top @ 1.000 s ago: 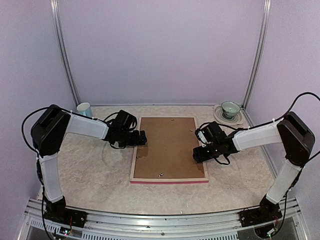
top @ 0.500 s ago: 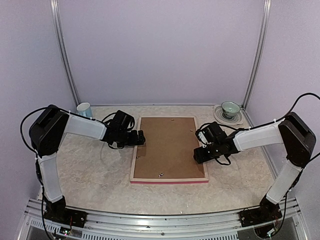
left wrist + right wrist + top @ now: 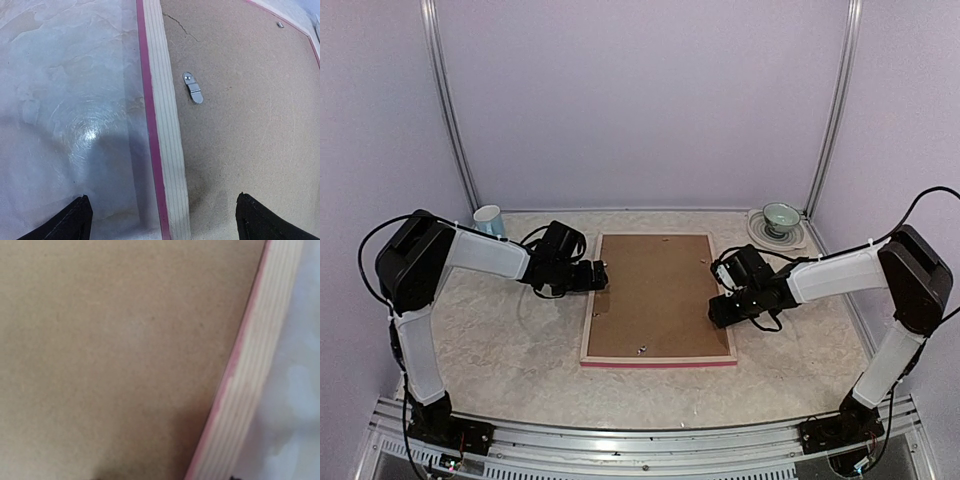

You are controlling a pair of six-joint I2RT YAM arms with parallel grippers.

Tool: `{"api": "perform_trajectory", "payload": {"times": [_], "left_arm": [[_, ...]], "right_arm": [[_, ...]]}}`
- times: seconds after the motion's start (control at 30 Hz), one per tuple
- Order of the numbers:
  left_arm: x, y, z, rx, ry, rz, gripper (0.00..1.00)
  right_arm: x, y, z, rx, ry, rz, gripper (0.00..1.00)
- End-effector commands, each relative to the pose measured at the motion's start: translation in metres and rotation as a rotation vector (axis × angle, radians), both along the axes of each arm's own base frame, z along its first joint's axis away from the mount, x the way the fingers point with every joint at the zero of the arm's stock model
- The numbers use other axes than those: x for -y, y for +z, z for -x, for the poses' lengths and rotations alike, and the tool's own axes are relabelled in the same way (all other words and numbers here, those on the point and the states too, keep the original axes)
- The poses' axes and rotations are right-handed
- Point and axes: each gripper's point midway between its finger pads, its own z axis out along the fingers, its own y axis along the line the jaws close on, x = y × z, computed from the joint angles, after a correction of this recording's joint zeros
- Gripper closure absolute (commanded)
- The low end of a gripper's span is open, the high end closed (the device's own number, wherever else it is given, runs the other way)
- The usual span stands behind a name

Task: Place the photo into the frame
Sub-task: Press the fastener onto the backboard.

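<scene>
Top external view: the frame lies face down in the middle of the table, pale wood back up, with its pink edge showing along the near side. A brown backing board fills it. The left gripper sits low at the frame's left rail, toward the far end. The right gripper sits over the right rail, about halfway along. A cup stands in the far left corner of the table. A bowl rests on a plate in the far right corner. In the left wrist view the two black fingers are spread wide and hold nothing. They straddle the left rail, one over the bare table and the other over the board. A small metal clip lies on the board just beside that rail. The right wrist view is a blurred close-up of the board and the striped wood rail with its pink edge. Its fingers barely show, so I cannot tell how far apart that gripper's jaws stand or whether they grip anything.
</scene>
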Motion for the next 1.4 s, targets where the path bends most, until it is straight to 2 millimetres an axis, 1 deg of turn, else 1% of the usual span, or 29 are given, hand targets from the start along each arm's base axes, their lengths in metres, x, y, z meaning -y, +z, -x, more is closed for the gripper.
{"api": "perform_trajectory", "payload": {"times": [0.0,0.2,0.43,0.57,0.87,1.03,1.37], "left_arm": [[-0.008,-0.002,0.005,-0.016,0.011,-0.003,0.01],[-0.010,-0.002,0.005,-0.019,0.014,0.004,0.01],[-0.013,-0.002,0.006,-0.020,0.017,0.005,0.01],[-0.014,-0.002,0.006,-0.021,0.020,0.006,0.01],[-0.016,0.002,0.004,-0.017,0.023,0.008,0.01],[-0.019,0.002,0.004,-0.019,0.027,0.008,0.01],[-0.023,0.003,0.002,-0.022,0.035,0.015,0.01]], "right_arm": [[0.033,-0.038,0.034,-0.136,-0.008,0.151,0.46],[0.039,-0.038,0.034,-0.140,-0.029,0.159,0.48],[0.041,-0.041,0.038,-0.153,-0.032,0.156,0.51],[0.040,-0.045,0.042,-0.171,-0.026,0.141,0.55],[0.043,-0.049,0.046,-0.192,-0.030,0.131,0.55],[0.045,-0.048,0.047,-0.195,-0.032,0.142,0.56],[0.054,-0.038,0.049,-0.195,-0.048,0.181,0.56]]}}
